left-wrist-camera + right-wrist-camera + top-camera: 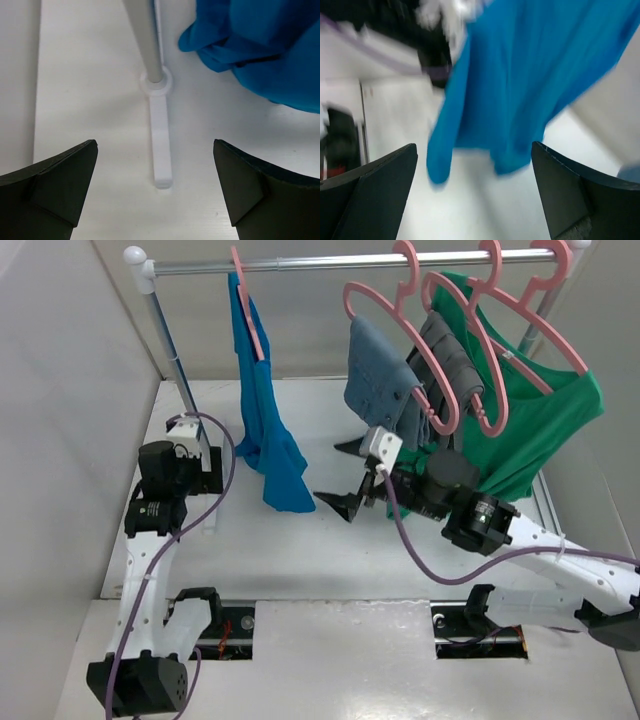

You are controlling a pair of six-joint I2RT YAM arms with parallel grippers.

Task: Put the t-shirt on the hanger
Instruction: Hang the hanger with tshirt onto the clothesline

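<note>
The royal-blue t-shirt point(262, 410) hangs edge-on from the pink hanger point(245, 295), whose hook is over the rail at the left. Its lower hem bunches just above the table. My left gripper point(200, 465) is open and empty, low beside the rack's pole, left of the t-shirt; the left wrist view shows its wide-apart gripper point(154, 150) with the t-shirt point(260, 45) at the upper right. My right gripper point(342, 475) is open and empty, pointing left, a short way right of the t-shirt's hem. The right wrist view is blurred; the t-shirt point(520, 85) hangs ahead of the gripper point(474, 150).
The metal rail point(350, 262) spans the back. The rack's pole point(147, 40) and white foot point(161, 145) stand right in front of my left gripper. To the right hang pink hangers with grey-blue garments point(380, 380) and a green shirt point(540, 420), above my right arm. White walls close in on both sides.
</note>
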